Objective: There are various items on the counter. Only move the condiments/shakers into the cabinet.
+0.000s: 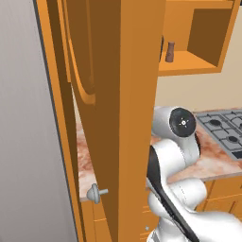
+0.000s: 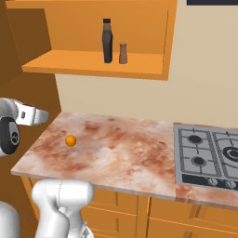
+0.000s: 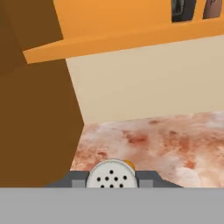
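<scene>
- The dark bottle [image 2: 107, 41] and brown shaker [image 2: 122, 53] are standing just beside each other on the cabinet shelf [image 2: 83, 62], back from its front edge.
- The gripper [image 3: 112, 178] fingers are clamping a white perforated shaker top [image 3: 111, 177] over the counter [image 2: 116, 148].
- A small orange ball [image 2: 70, 140] is lying near the counter's left edge.

Marbled stone counter [image 2: 116, 148], seemingly matt wooden cabinet [image 2: 93, 65]

In the right base view, the pinkish-beige marbled stone surface [image 2: 116, 148] lies open across its middle; one small orange ball [image 2: 70, 140] sits toward 9 o'clock. The grey gas hob [image 2: 207, 155] takes the 3 o'clock side. On the orange wooden cabinet shelf [image 2: 93, 62], a tall dark brown bottle [image 2: 107, 41] and a small brown cylindrical shaker [image 2: 123, 53] stand together right of centre, leaving the 9 o'clock half free. The tall orange panelled door [image 1: 118, 118] stands open, walling the left.
</scene>
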